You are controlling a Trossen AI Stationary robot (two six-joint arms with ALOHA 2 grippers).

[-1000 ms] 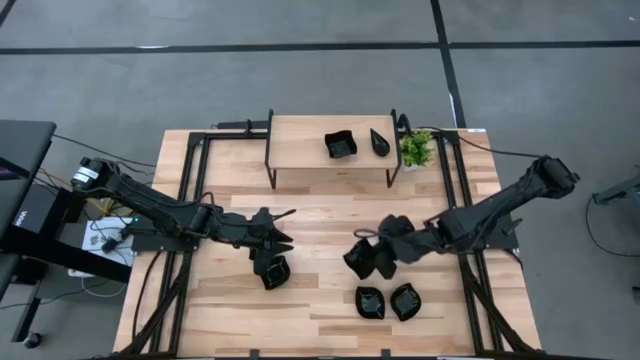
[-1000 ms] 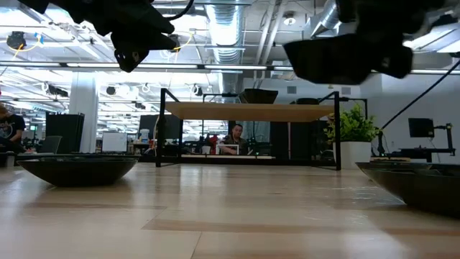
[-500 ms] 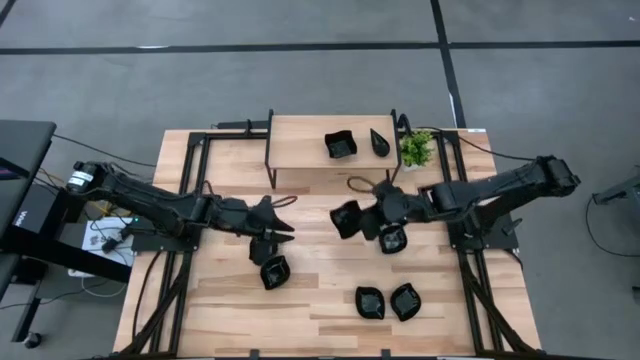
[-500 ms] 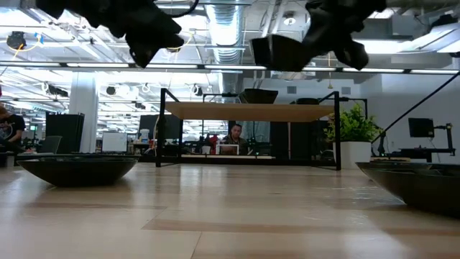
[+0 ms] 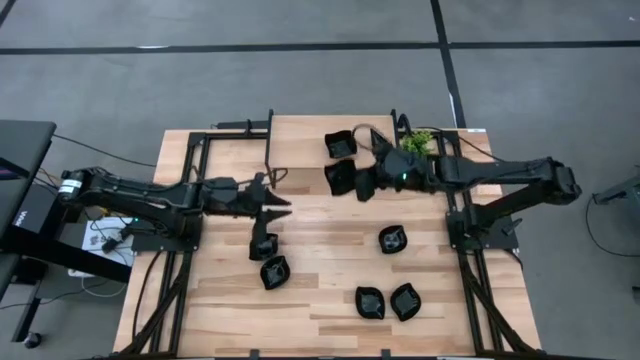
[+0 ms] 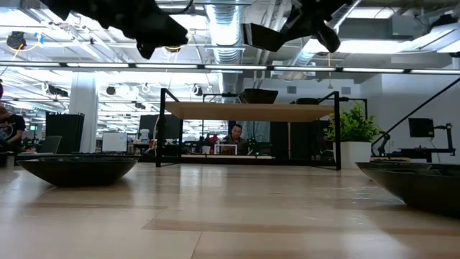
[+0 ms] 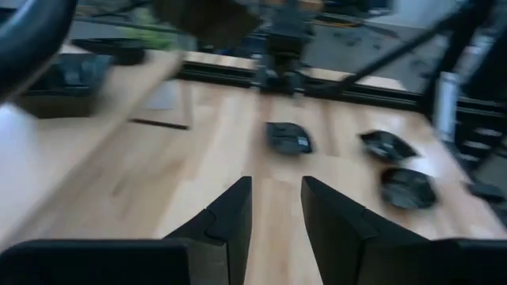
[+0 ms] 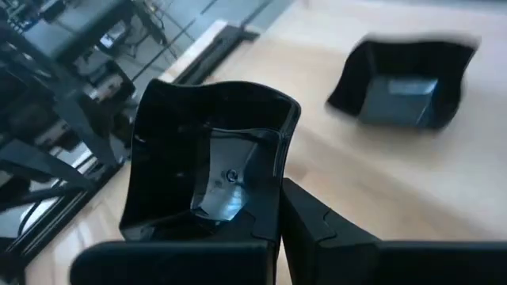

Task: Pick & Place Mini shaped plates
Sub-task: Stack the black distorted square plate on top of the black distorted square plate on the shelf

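Note:
My right gripper (image 5: 356, 181) is shut on a square black mini plate (image 5: 338, 178), held in the air at the near edge of the raised wooden shelf (image 5: 300, 135); in the low view that plate (image 6: 267, 36) is high above the table. Another square plate (image 5: 340, 145) sits flat on the shelf. Several more black plates rest flat on the table: two near left (image 5: 273, 272), one right of centre (image 5: 392, 240), and two near the front (image 5: 370, 302) (image 5: 405, 302). My left gripper (image 7: 273, 207) stands open and empty above the table's left-centre (image 5: 272, 206). My right gripper holds the square plate by one side wall (image 8: 273, 178), with one finger inside the dish and the other finger (image 8: 317, 226) outside. The plate is lifted clear of table and shelf. It is tilted, its hollow turned partly toward the wrist camera.
A small green potted plant (image 5: 418, 145) stands at the shelf's right end, close beside my right arm. The shelf's black legs (image 5: 270, 165) rise from the table. Black frame rails (image 5: 195, 170) run along both sides. Bare wood lies in the table's middle.
My right gripper has carried the square plate up and toward the far edge, from the table's middle to the shelf's near edge, staying shut on it. My left gripper has risen and drawn back toward the far edge, away from the plates at the near left, its fingers still open.

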